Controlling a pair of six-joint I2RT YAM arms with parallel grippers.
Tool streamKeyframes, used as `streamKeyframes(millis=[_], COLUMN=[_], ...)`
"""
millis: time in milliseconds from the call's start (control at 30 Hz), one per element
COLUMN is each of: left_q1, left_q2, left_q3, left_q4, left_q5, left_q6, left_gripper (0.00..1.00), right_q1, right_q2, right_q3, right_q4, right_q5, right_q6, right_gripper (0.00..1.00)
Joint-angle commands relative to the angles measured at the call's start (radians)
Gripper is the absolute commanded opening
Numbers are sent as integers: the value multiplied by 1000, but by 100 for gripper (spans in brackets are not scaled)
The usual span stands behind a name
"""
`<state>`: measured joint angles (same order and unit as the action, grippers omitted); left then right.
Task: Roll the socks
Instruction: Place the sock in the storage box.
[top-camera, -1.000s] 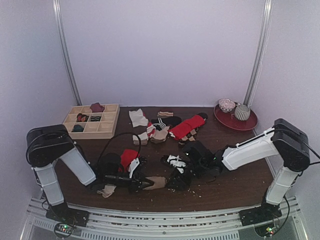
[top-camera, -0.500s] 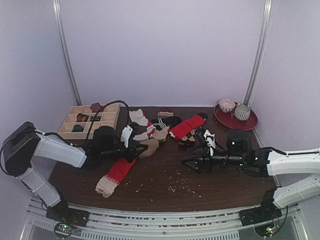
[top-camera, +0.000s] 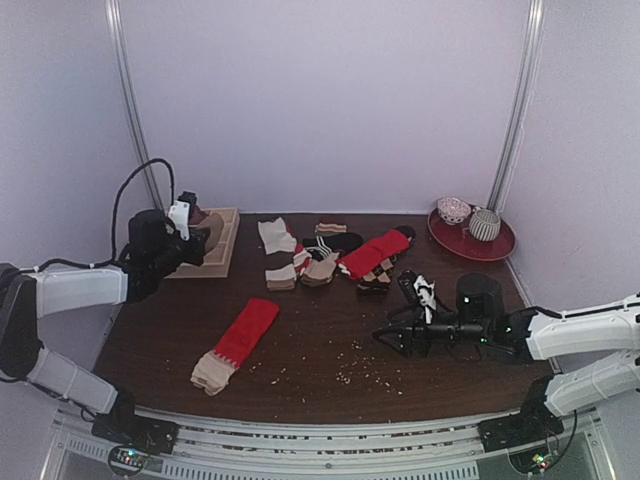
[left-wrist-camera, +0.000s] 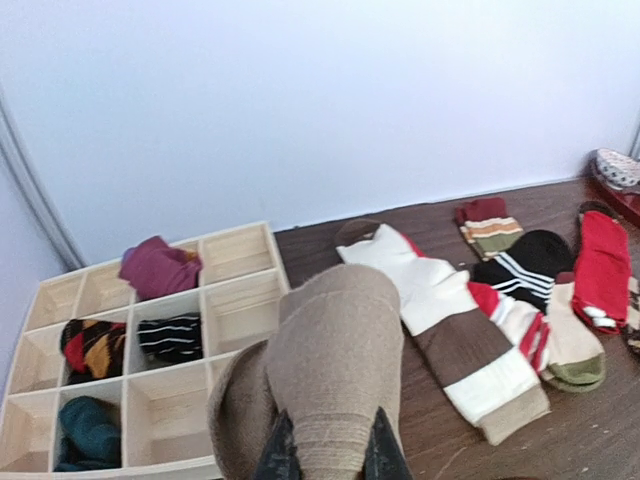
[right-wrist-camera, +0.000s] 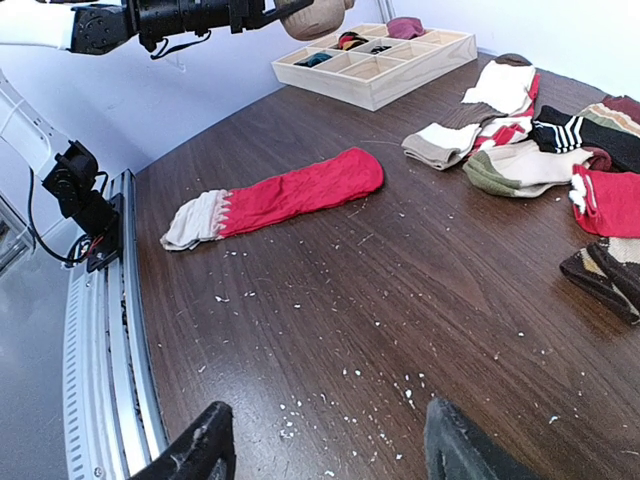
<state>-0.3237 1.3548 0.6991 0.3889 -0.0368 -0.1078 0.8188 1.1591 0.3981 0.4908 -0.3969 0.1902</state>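
Note:
The red sock (top-camera: 240, 338) with its beige-cream end lies flat and stretched out on the dark table, left of centre; the right wrist view shows it as well (right-wrist-camera: 285, 192). The tan sock (left-wrist-camera: 335, 350) is bunched into a roll, and my left gripper (left-wrist-camera: 325, 452) is shut on it. That gripper (top-camera: 196, 236) holds the tan sock (top-camera: 208, 230) in the air above the wooden divided box (top-camera: 224, 248) at the back left. My right gripper (top-camera: 386, 338) hovers low over the table right of centre, open and empty (right-wrist-camera: 325, 450).
The box (left-wrist-camera: 240, 295) holds several rolled socks in its cells. A pile of other socks (top-camera: 330, 255) lies at the back centre. A red plate (top-camera: 500, 245) with two bowls stands at the back right. Pale crumbs (top-camera: 350, 372) dot the table.
My left arm has swung back and to the left, carrying the tan sock from mid-table to above the box. The red sock stays on the table. My right gripper has barely moved.

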Motion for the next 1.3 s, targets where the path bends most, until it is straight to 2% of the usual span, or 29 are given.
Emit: streamKeyframes(millis=[0,100,233,300,433,700,867,1100,1267], left_q1=[60,111,148,178,237,241,240,244,246], left_q2=[-16,2,19,60,143,262,321,429,478], left_q3=[-24,-16,-75,-51,-20,30,113,248,315], left_q4=[43,67,230,224,204,259,180,9,-68], left_q5=[-101,-153,-245,-293,-261,-311,-286,-194,-164], left_q6=[95,129,226,251,232,207,211,307,325], left_gripper=[0,0,0,0,0,0,0,0,0], right_q1=[-27,-37,-51,-55,-68,-83,-87,-92,-93], right_q2=[51,89,107,106,113,155,177,160,140], right_q3=[-24,-24,-30,-36,-40,-54,-48,-50,-57], right_q4=[134,153,166,179,194,257,261,250,239], right_q5=[-90,-118,-137,-145,-164,-211,-241,-246,-249], right_q6=[21,20,18,21,19,44,45,37,35], right_gripper=[65,63,63,63,63,63,62,62,62])
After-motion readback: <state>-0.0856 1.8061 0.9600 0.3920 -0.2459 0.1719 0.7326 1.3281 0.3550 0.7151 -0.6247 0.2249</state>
